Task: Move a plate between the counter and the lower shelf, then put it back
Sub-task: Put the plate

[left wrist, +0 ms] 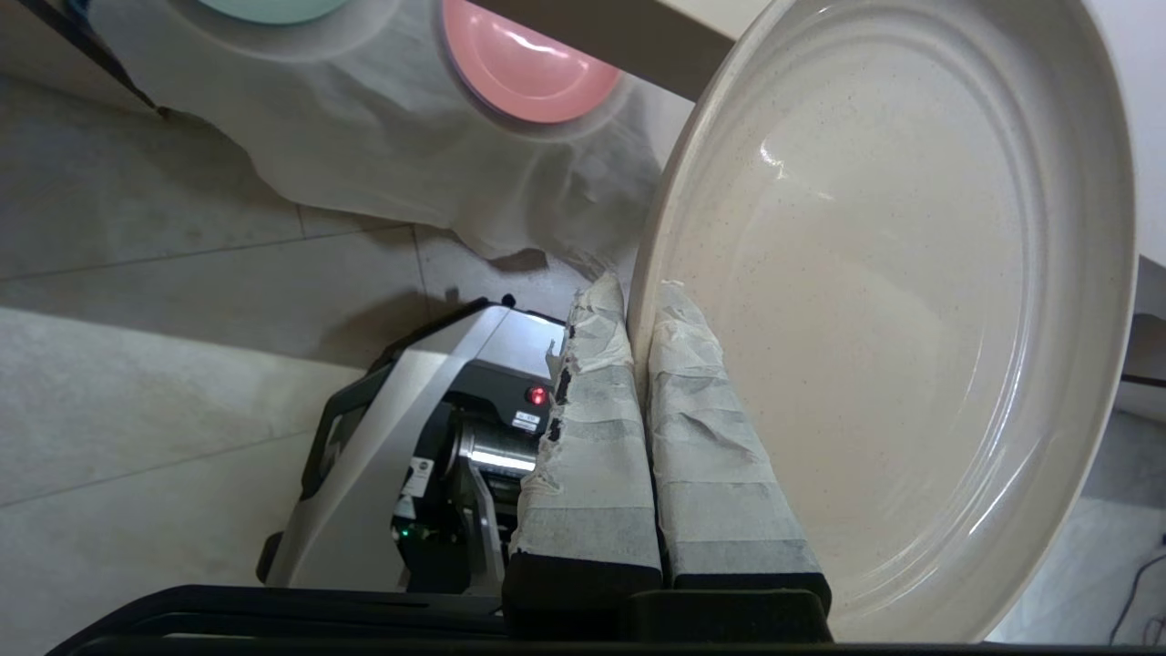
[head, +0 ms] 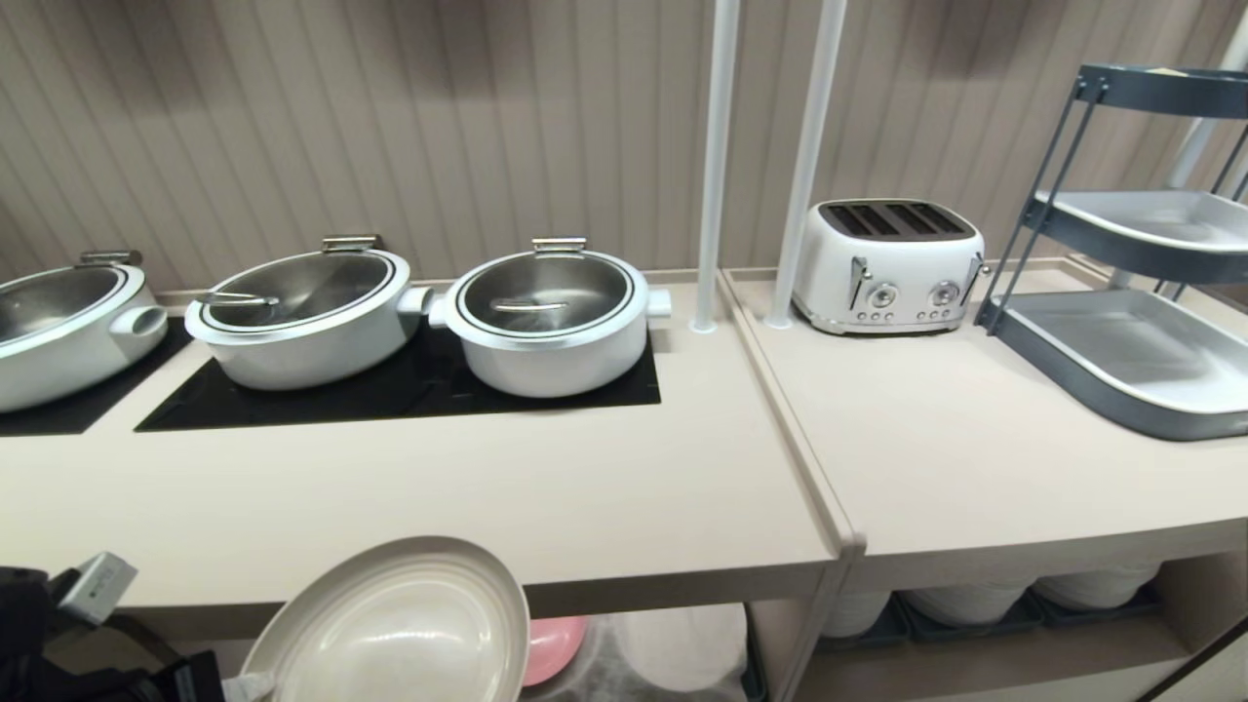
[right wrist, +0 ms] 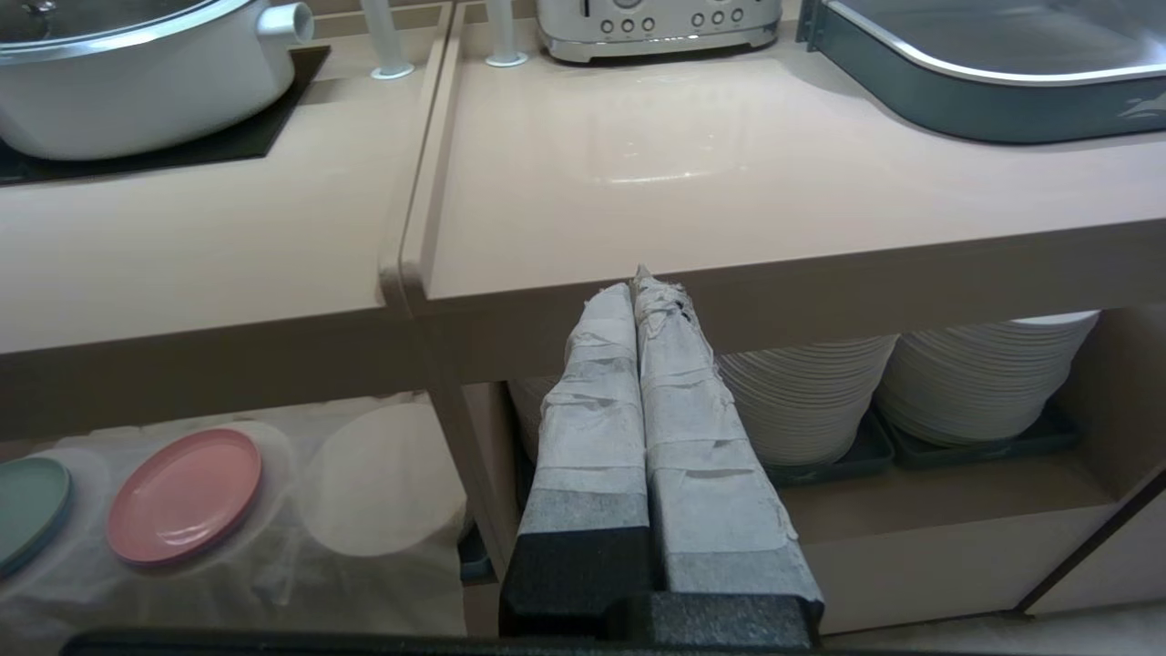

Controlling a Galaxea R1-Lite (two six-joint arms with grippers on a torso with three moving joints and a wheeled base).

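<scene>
The long tabletop with its black hob panels and three white pots spanned the head view, its front strip bare; beside it stood the adjoining top with the white toaster. Below the front edge lay the lower shelf, draped in a wrinkled white cloth on which a pink plate and a mint-green plate rested, with an empty round hump just beside the pink one. The cream plate hung in the air in front of the tabletop's edge, tilted steeply, clear of both shelf and top. The left gripper pinched its rim, the taped fingers closed tight on either side of the wall. The right gripper sat parked before the adjoining top, fingers pressed together and empty. Judging by this, the plate was mid-transfer; doing it well would mean levelling it, lifting the far rim clear above the thick front edge before moving in, and setting it flat on the bare strip ahead of the hob before loosening the pinch.
</scene>
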